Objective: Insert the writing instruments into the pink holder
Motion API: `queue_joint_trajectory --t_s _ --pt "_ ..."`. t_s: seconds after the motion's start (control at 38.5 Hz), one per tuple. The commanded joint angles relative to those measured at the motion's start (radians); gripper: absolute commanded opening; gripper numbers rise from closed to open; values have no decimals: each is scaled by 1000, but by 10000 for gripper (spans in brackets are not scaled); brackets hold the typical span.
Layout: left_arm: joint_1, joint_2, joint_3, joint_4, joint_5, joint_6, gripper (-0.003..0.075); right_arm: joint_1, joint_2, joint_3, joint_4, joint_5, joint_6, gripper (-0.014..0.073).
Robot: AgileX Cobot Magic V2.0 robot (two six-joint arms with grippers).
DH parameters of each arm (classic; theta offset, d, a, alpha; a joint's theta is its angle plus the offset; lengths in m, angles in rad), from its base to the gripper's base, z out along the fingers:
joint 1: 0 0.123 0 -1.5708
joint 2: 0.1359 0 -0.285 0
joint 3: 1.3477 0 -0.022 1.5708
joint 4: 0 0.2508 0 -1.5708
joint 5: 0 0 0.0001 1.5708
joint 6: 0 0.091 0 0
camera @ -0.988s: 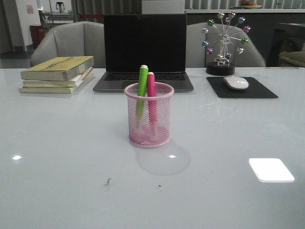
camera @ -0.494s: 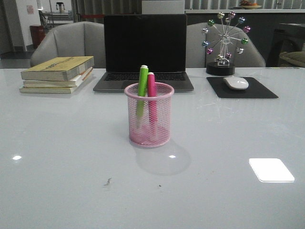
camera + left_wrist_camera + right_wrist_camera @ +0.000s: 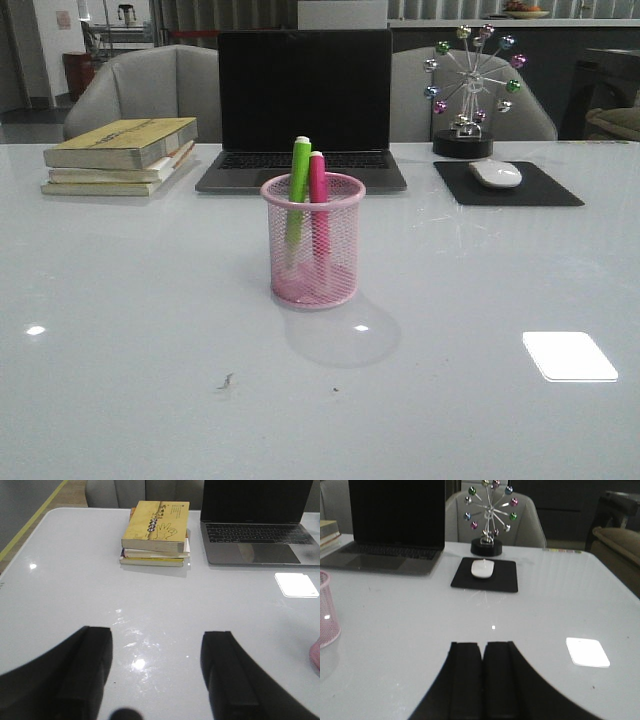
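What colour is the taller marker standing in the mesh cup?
Bright green, with a whitish cap; it stands beside the hot pink one. The front view shows it best.

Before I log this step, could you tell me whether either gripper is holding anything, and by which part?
Nothing is held. The left gripper is open and the right gripper is shut, both empty.

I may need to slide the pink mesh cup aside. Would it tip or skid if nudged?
The pink holder is thin wire mesh, so probably light; on the glossy table it would likely skid. The green marker and pink marker rise above its rim, so a high push might tip it.
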Motion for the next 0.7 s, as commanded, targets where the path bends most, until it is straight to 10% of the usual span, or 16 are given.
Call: queue_joint_trajectory --t_s 0.0,0.68 --pt "0 -3 -27 -13 -84 -2 456 -6 -13 40 2 -265 -4 57" --pt "0 -3 -25 -13 -84 -2 456 -5 -13 43 2 -25 -4 57"
